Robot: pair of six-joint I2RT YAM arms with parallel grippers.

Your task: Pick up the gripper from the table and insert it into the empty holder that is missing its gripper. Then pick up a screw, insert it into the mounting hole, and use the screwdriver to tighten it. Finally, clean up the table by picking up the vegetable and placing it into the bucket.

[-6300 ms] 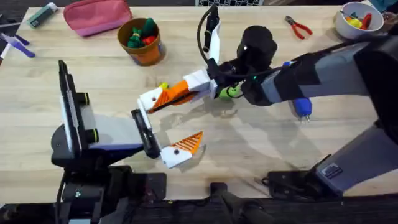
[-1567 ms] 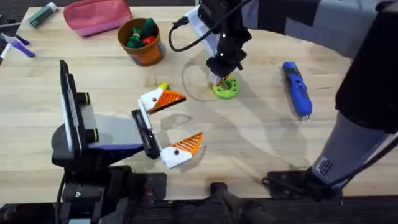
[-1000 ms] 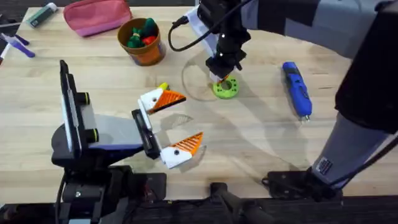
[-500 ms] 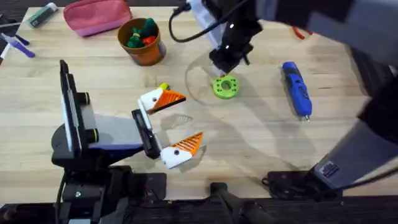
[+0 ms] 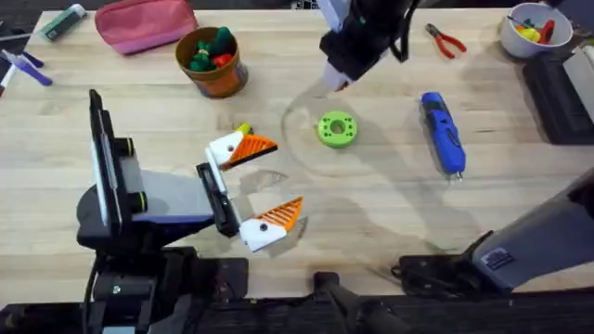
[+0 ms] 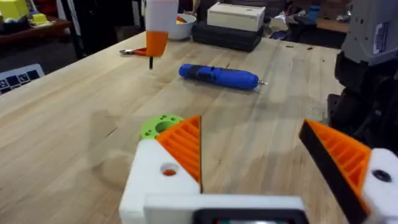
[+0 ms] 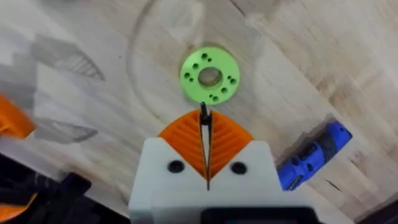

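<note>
1. Right gripper [image 7: 204, 146] raised over the table [image 5: 371, 204], reaching in from the far side, pads pressed together on a thin dark screw [image 7: 203, 116] above the green ring [image 5: 336, 129].
2. Left gripper [image 5: 251, 186] raised near centre, pointing right, jaws spread, nothing held.
3. Screwdriver [image 5: 442, 132] flat on the table, right of the ring.
4. Bucket [image 5: 212, 61] far left of centre, toys inside.

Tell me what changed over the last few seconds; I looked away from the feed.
The right hand lifted off the green ring toward the table's far side, shut on a dark screw pulled from it. Earlier it worked at the holder. The blue screwdriver, bucket and left hand stayed put.
</note>
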